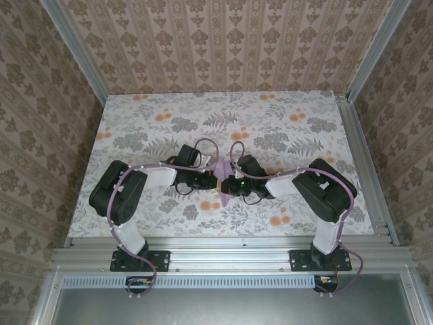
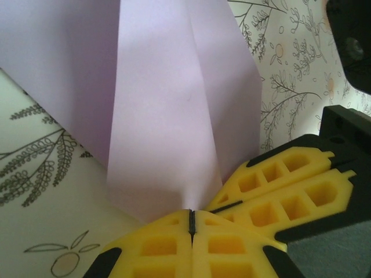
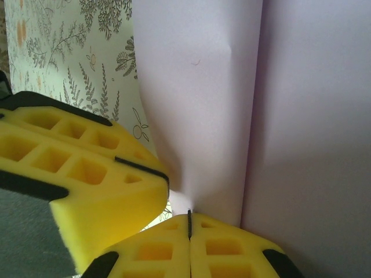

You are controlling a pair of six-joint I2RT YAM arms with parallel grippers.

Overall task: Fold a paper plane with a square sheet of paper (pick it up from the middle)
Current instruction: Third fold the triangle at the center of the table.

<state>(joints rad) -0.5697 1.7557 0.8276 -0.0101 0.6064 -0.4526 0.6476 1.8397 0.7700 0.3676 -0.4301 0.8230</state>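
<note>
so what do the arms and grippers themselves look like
The left arm and right arm have bulky black joints, white links and pale purple cables looping along them. The left gripper and right gripper have blocky yellow fingers with square pockets and black edging.

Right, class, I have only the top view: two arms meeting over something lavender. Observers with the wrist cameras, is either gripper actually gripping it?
Observer: Yes, the left gripper is shut on the edge of the lavender paper.
Operator: And the right?
Observer: The right gripper is shut on it too, right beside the left's fingers.
Operator: Is the paper flat?
Observer: No, a crease runs along it and layers overlap.
</note>
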